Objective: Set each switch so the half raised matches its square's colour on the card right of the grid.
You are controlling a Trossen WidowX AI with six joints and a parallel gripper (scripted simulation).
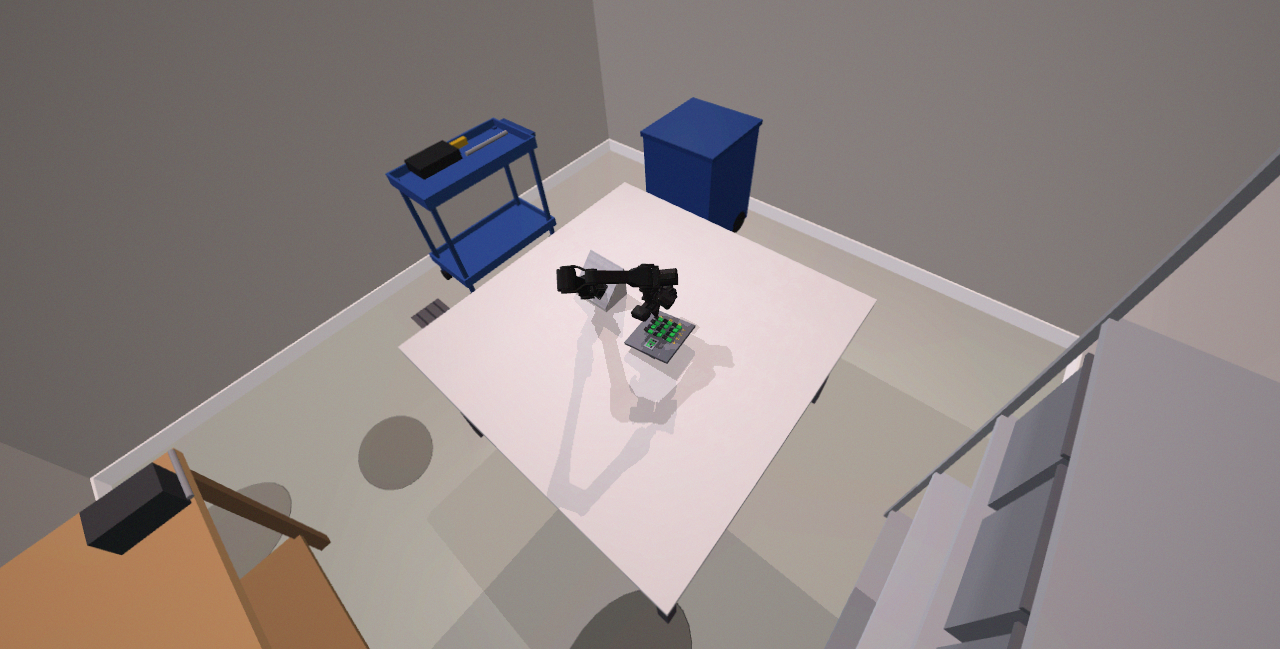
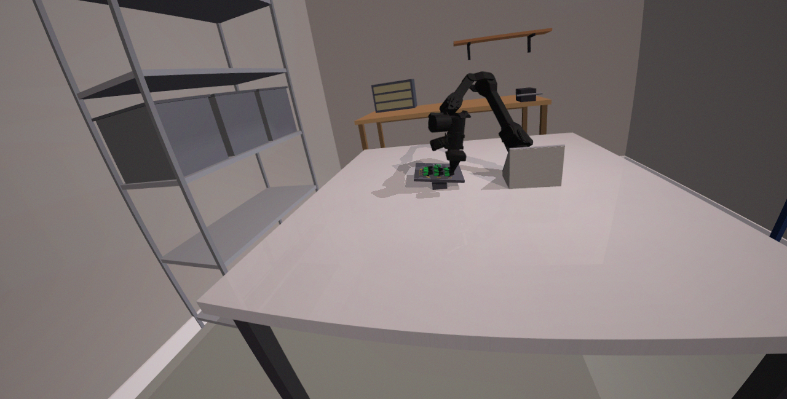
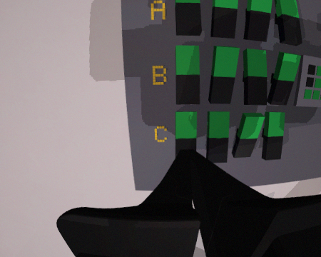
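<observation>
The dark grey switch panel (image 3: 142,100) (image 1: 677,350) (image 2: 422,181) lies on the white table (image 1: 716,430) (image 2: 495,264). It holds three rows of green-and-dark rocker switches (image 3: 227,67), marked A to C and 1 to 4. The small card (image 3: 317,82) of green and dark squares sits at the panel's right edge, cut off by the frame. My gripper (image 3: 186,155) (image 1: 640,315) (image 2: 454,165) is shut and empty. Its tip is low over the near, dark half of switch C1 (image 3: 185,126) and hides the lower part of that half. I cannot tell whether it touches it.
A grey box (image 2: 535,166) (image 1: 601,285) stands at the arm's base beside the panel. A blue cart (image 1: 474,197) and a blue bin (image 1: 702,161) stand off the table. Metal shelving (image 2: 181,121) and a wooden bench (image 2: 450,107) stand beyond it.
</observation>
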